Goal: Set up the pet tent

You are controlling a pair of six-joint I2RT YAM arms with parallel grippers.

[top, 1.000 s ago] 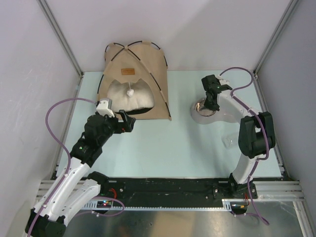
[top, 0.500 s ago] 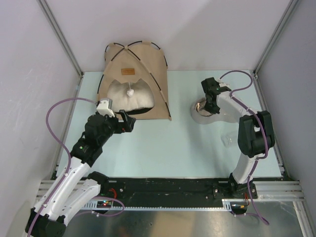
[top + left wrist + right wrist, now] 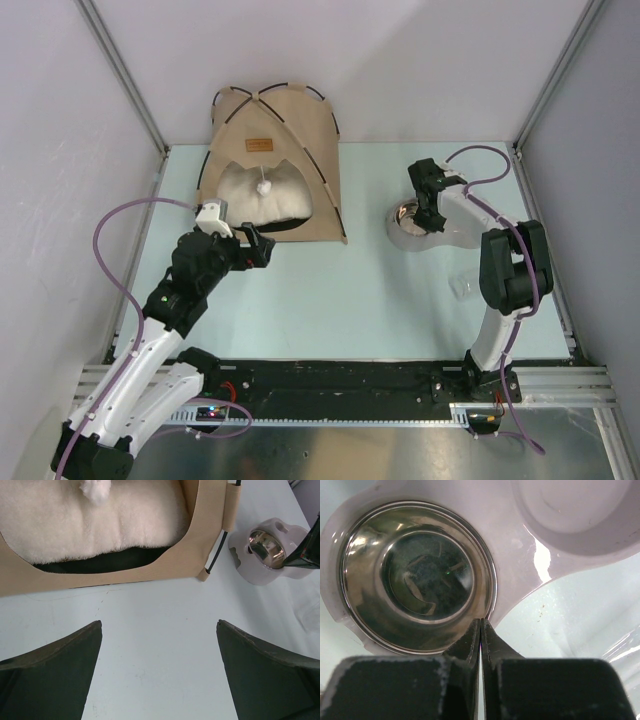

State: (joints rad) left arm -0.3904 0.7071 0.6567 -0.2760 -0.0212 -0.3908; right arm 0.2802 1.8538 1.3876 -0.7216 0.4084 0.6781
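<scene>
The pet tent (image 3: 275,150) stands upright in the far left corner of the table (image 3: 350,290), its back close to the far edge and its rounded doorway facing the near edge. Thin black poles (image 3: 215,554) arch over the tan canvas, and a small brown label (image 3: 260,142) sits above the doorway. A white pom-pom (image 3: 264,186) hangs in the top of the opening. Inside, a fluffy cream pillow (image 3: 262,205) lies on the dark floor (image 3: 110,560) and fills most of the doorway.

The left gripper (image 3: 258,245) hovers over the table just in front of the tent's doorway, near the left edge, with its jaws wide apart and nothing between them.

Toward the right edge, well apart from the tent, sits a pale pet feeder stand (image 3: 400,238) holding a shiny steel bowl (image 3: 415,577). The right gripper (image 3: 480,622) points down at it, jaws pressed together with nothing visible between them, the tips right at the bowl's rim; whether they touch the rim I cannot tell. A clear plastic item (image 3: 462,288) lies on the table nearer the right edge, beside the right arm.
</scene>
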